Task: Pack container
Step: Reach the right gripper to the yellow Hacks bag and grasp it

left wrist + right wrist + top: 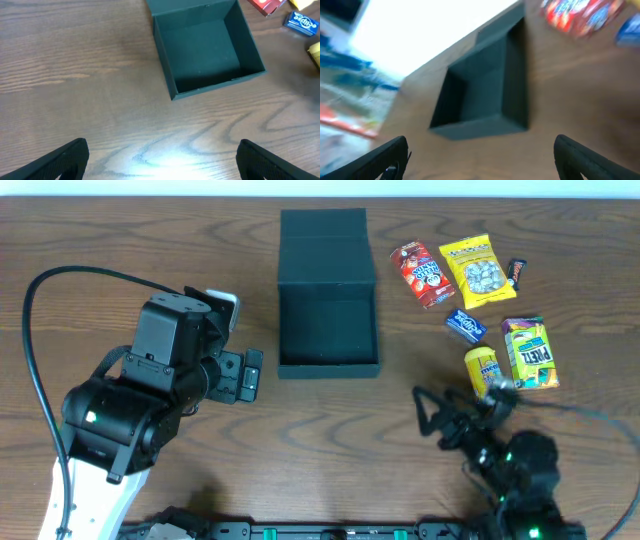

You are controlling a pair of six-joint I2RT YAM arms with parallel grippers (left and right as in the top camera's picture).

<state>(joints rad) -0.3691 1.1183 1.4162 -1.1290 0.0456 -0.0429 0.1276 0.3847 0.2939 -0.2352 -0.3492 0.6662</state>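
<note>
Two grippers, both empty. Matte black shallow cardboard box (328, 330) sits mid wood-grain bench (150, 240), flap lid folded back on far side, interior bare: judged staged to receive. Left gripper (252, 373) beside box's left wall, jaws apart. Right gripper (428, 413) near front edge, jaws apart, facing box. Red snack packet (422, 274), yellow nut bag (478, 270), small blue carton (465, 326) lie loose right of box, on right arm's side. Packing judged not yet begun.

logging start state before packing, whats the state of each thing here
matte black cardboard box: lid flap open, empty inside
left gripper: open, holding nothing
right gripper: open, holding nothing
red snack packet: lying flat on table, outside box
yellow snack bag: lying flat on table, outside box
green and yellow snack box: on table, outside box
</note>
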